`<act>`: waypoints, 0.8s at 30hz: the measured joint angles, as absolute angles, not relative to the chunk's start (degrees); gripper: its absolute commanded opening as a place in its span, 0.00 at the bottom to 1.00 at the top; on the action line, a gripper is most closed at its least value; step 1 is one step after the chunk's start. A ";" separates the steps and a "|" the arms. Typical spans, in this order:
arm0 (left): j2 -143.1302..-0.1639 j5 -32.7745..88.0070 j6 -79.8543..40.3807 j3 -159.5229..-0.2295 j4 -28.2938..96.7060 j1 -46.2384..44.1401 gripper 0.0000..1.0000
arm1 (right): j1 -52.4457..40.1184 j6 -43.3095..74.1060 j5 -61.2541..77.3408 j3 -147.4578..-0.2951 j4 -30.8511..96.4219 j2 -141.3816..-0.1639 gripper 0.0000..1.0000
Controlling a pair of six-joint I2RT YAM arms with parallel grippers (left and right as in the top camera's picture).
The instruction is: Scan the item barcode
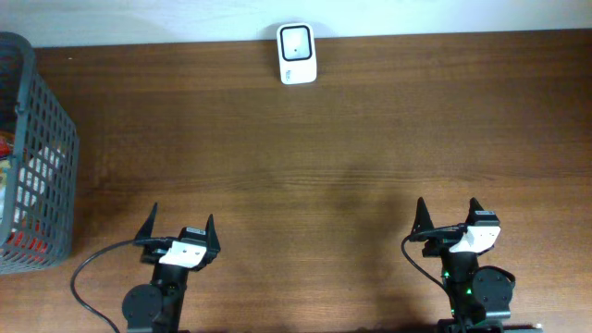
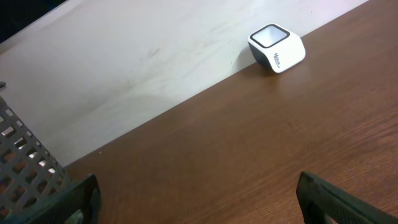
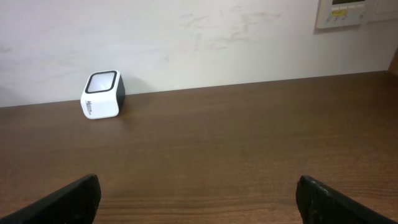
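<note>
A white barcode scanner with a dark window stands at the table's far edge, near the middle. It also shows in the left wrist view and the right wrist view. Red and white packaged items lie inside the grey mesh basket at the far left; no barcode shows on them. My left gripper stands open near the front edge, nothing between its fingers. My right gripper is open too, over bare wood, its fingers wide apart.
The basket's mesh wall sits close to the left of my left gripper. A pale wall runs behind the table, with a beige control panel at its upper right. Brown wood spans between both grippers and the scanner.
</note>
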State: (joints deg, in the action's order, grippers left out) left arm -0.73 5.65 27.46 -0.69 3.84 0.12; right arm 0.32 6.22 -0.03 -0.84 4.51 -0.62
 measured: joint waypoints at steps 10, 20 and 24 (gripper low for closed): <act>-0.73 6.83 27.46 -0.69 3.79 0.12 0.99 | 0.32 6.24 -0.03 -0.84 4.51 -0.62 0.99; -13.58 10.96 21.37 -18.90 3.81 0.12 0.99 | 0.32 6.24 -0.05 -0.84 4.49 -0.69 0.99; -49.34 16.47 19.46 -55.81 23.18 0.05 0.99 | 0.32 6.22 -0.21 -0.84 4.29 -0.69 0.99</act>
